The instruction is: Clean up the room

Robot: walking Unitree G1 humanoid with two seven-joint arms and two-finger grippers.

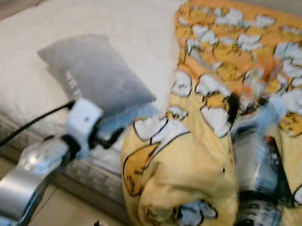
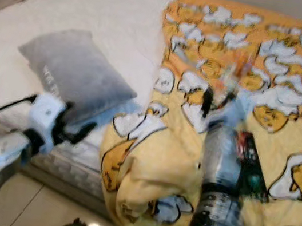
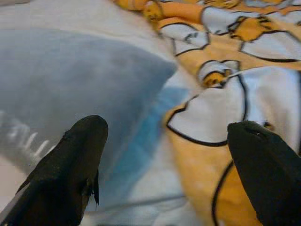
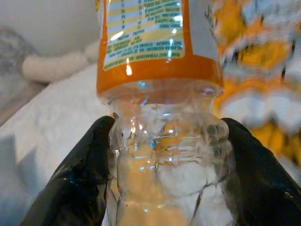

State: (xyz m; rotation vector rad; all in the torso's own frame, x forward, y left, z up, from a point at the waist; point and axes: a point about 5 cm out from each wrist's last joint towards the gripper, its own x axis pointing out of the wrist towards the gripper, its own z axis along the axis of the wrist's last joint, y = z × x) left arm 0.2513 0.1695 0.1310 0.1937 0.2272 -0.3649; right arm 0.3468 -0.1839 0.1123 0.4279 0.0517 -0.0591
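We see the right tool (image 4: 167, 174) clamped on a clear bottle (image 4: 160, 94) at 3 o'clock above the blanket (image 1: 187, 171); its orange label's print is unreadable. The left tool (image 3: 164, 165) is spread wide, empty, near the grey pillow (image 1: 94, 71), whose lettering is blurred.

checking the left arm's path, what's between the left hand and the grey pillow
Nothing lies between them. In the left wrist view the left hand, open, hangs right at the grey pillow, with light blue cloth and the yellow blanket beside it.
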